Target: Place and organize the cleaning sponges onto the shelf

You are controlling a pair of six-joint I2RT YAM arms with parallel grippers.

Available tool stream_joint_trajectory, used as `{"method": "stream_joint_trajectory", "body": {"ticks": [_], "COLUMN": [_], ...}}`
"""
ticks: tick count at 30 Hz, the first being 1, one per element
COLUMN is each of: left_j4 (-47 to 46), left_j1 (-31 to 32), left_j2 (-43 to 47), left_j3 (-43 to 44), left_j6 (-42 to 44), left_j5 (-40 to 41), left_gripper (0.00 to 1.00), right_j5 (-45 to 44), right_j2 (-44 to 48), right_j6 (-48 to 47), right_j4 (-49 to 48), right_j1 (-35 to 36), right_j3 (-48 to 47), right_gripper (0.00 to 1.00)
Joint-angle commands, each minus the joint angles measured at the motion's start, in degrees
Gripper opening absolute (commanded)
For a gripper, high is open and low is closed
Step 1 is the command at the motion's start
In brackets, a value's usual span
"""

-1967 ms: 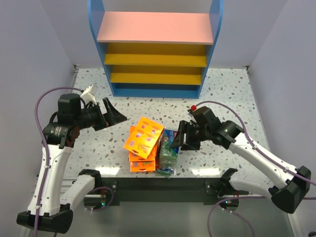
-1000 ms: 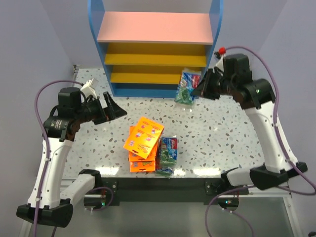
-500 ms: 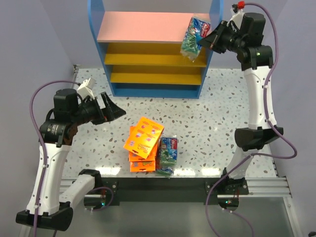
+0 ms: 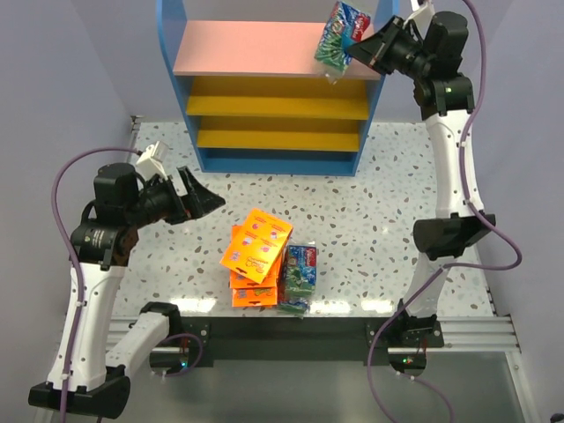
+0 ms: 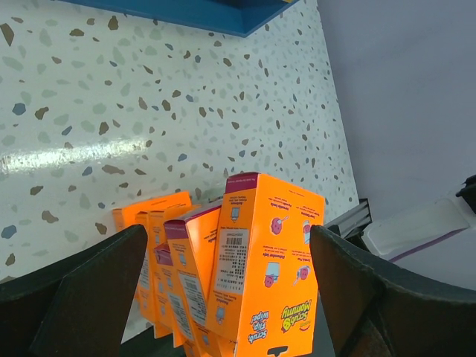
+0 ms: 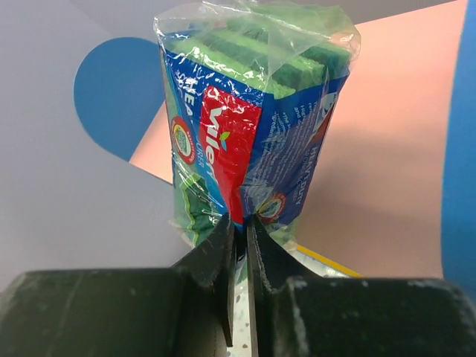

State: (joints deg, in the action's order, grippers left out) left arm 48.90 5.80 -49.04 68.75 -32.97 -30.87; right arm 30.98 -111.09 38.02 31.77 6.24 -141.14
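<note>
You have a white speckled table [image 4: 397, 203] carrying the shelf [image 4: 278, 163] at its far edge. Toward the near edge, a fanned stack of orange packs [image 4: 256, 251] lies with green-and-blue packs [image 4: 298, 275] touching its right side.

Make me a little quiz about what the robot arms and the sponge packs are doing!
1. True or false: the left gripper holds one of the orange packs.
2. The right gripper is shut on the green-and-blue pack up by which colour of board? A. pink B. yellow C. blue
3. Fill in: the orange packs are piled on the ____.
Key: 1 false, it is open. 2 A, the pink top board. 3 table.
</note>
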Motion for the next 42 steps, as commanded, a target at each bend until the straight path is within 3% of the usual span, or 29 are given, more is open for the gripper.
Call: {"method": "stream_joint_trajectory", "body": {"ticks": [1, 3, 6, 7, 13, 22, 24, 27, 28, 33, 38, 42], "left_j4": [-3.6, -3.8, -3.8, -3.8, -3.5, -4.3, -4.5, -5.0, -5.1, -5.8, -6.5, -6.2], "left_j1": [0.3, 0.3, 0.3, 0.3, 0.3, 0.3, 0.3, 0.3, 0.3, 0.3, 0.3, 0.3], "left_j2": [0.0, 0.2, 0.3, 0.3, 0.8, 1.0, 0.7, 0.4, 0.3, 0.3, 0.8, 1.7], "left_j3": [-0.5, -0.6, -1.0, -1.1, -1.2, -1.0, -1.1, -1.1, -1.2, -1.9, -2.7, -3.3], "left_j6": [-1.2, -1.4, -1.6, -1.5, -1.4, -2.0, -2.1, -2.2, -2.3, -2.7, -3.4, -3.3], "left_j5": [-1.3, -1.5, -1.5, -1.6, -1.1, -1.1, -1.0, -0.9, -0.9, -0.5, -0.3, 0.0], "left_gripper": [0.96, 0.96, 0.96, 0.96, 0.96, 0.96, 0.96, 0.96, 0.96, 0.96, 0.96, 0.96], "right_j5": [-1.9, -2.6, -3.2, -3.1, -4.4, -14.0, -13.2, -7.8, -6.6, -3.4, -7.9, -13.7], "right_j2": [-0.7, -1.9, -2.5, -2.6, -2.3, 7.2, 9.5, 12.4, 13.3, 15.0, 13.0, 10.7], "right_j6": [1.1, 1.1, 1.6, 1.8, 3.0, 2.0, 1.4, 0.6, -0.6, -5.4, -7.4, -6.7], "right_j4": [-4.5, -3.6, -3.7, -3.8, -4.9, -3.3, -1.3, 0.1, 0.8, 2.9, 3.3, 2.9], "right_j1": [-0.4, -0.3, -0.2, -0.2, 0.0, -0.1, 0.0, 0.4, 0.8, 7.6, 14.6, 15.1], "right_j3": [-3.8, -5.5, -5.3, -5.3, -6.3, -3.6, -1.9, 3.3, 4.9, 11.6, 13.4, 14.1], "right_gripper": [0.1, 0.15, 0.29, 0.41, 0.65, 0.77, 0.69, 0.22, 0.0, 0.0, 0.0, 0.0]}}
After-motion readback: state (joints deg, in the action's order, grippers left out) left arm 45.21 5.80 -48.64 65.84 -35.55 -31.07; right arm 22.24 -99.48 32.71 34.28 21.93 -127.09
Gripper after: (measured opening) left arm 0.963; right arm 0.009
